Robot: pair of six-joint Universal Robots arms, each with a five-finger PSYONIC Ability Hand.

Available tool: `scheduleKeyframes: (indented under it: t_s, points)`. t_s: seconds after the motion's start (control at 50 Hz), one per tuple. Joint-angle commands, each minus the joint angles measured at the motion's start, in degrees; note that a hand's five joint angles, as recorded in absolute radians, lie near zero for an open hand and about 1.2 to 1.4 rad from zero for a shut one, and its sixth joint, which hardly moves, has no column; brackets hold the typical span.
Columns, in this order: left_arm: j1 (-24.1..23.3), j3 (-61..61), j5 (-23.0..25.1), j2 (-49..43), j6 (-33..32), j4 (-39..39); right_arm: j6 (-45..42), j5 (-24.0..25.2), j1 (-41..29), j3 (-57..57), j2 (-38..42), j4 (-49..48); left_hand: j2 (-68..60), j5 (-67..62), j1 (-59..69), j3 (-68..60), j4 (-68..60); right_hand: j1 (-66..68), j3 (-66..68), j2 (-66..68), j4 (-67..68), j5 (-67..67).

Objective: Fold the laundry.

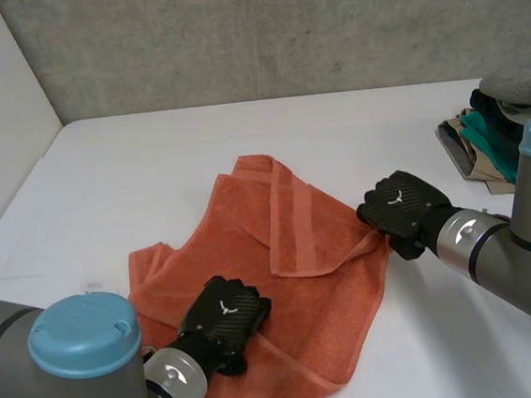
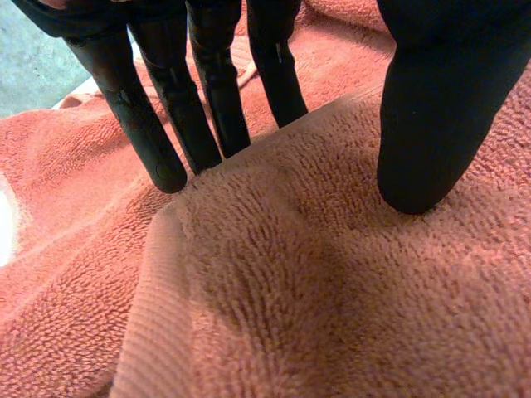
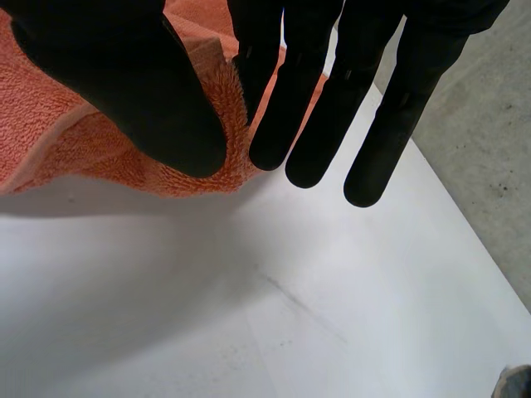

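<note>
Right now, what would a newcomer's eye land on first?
The orange towel lies rumpled and partly folded over in the middle of the white table. The left hand pinches a fold in its near part, and the right hand pinches its right edge. A pile of clothes lies at the table's far right.

The towel (image 1: 311, 279) lies in the middle of the tabletop (image 1: 168, 161). The left hand (image 1: 225, 316) sits on its near part and the right hand (image 1: 400, 207) at its right edge. A clothes pile (image 1: 486, 140) lies far right.
</note>
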State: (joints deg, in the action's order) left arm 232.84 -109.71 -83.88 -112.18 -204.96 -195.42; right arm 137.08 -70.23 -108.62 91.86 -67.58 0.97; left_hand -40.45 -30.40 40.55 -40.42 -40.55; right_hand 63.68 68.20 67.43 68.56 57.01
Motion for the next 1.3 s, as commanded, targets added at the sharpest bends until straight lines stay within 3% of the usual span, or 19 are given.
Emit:
scheduleKeyframes:
  t_s: [0.02,0.14,0.32,0.44,0.54,0.64,0.74,0.9,0.92,0.94,1.02,1.08,1.18,1.3]
  points:
    - [-0.01,0.29,-3.12,-0.23,-3.87,-1.81,-0.06,0.54,0.34,0.51,-0.01,0.0,-39.49,-39.54,39.39,-39.53,-39.39,16.32,11.8,12.57,11.44,12.99]
    - [-0.54,0.38,-9.09,6.24,-4.14,-2.95,0.03,0.19,1.39,-0.02,-0.53,0.17,-39.55,-39.6,39.45,-39.58,-39.45,16.32,11.8,12.57,11.44,12.99]
    - [0.95,0.46,-10.16,21.11,-3.52,-2.16,0.03,-1.04,5.78,-1.33,-7.63,3.24,-39.55,-39.6,39.45,-39.58,-39.45,16.32,11.8,12.57,11.44,12.99]
    - [6.91,0.73,-9.55,31.91,-3.08,1.78,-0.41,-3.06,11.23,-5.28,-14.85,12.46,-39.55,-39.6,39.45,-39.58,-39.45,16.32,11.8,12.57,11.44,12.99]
    - [11.93,1.6,-6.65,34.75,-1.5,4.34,-5.49,-4.03,14.22,-7.23,-20.39,25.63,-39.55,-39.6,39.45,-39.58,-39.45,16.32,11.8,12.57,11.44,12.99]
    - [16.33,1.69,-2.52,34.14,-0.44,6.71,-13.41,-3.95,13.96,-4.33,-22.15,32.34,-39.55,-39.6,39.45,-39.58,-39.45,16.32,11.8,12.57,11.44,12.99]
    - [17.12,3.09,0.65,23.27,-0.53,7.33,-13.68,-4.91,13.26,-3.18,-21.1,32.08,-39.55,-39.6,39.45,-39.58,-39.45,16.32,11.8,12.57,11.44,12.99]
    - [15.98,15.92,0.12,6.38,-0.89,7.5,-7.71,-7.98,4.92,-10.03,-7.14,24.18,-39.55,-39.6,39.45,-39.58,-39.45,16.32,11.8,12.57,11.44,12.99]
    - [15.98,18.46,-0.05,4.01,-0.8,7.94,-6.84,-8.25,4.48,-10.73,-5.82,23.3,-39.55,-39.6,39.45,-39.58,-39.45,12.38,7.87,8.63,7.5,9.05]
    - [15.98,19.44,-0.23,3.21,-0.8,8.03,-5.17,-8.34,3.77,-11.61,-4.24,21.11,-39.55,-39.6,39.45,-39.58,-39.45,-4.64,-9.16,-8.39,-9.52,-7.97]
    - [15.54,20.42,-1.81,2.14,-0.8,8.38,-4.63,-6.07,3.33,-10.66,-2.91,17.76,-39.55,-39.6,39.45,-39.58,-39.45,-51.28,-55.8,-55.03,-56.16,-54.61]
    - [15.02,19.54,-2.34,2.67,-0.8,8.38,-7.78,-2.64,3.77,-8.81,-2.82,16.96,-39.55,-39.6,39.45,-39.58,-39.45,-50.91,-55.42,-54.66,-55.79,-54.24]
    - [14.66,16.73,-2.52,6.27,-0.71,8.21,-23.4,9.65,4.82,-3.54,-2.82,14.77,-37.73,-37.78,37.63,-37.76,-37.63,-46.88,-51.4,-50.63,-51.76,-50.21]
    - [14.92,13.21,-2.51,9.87,-0.8,7.95,-27.83,13.28,8.51,-1.43,-1.15,14.59,-36.37,-36.43,36.27,-36.41,-36.28,-45.19,-49.7,-48.94,-50.07,-48.52]
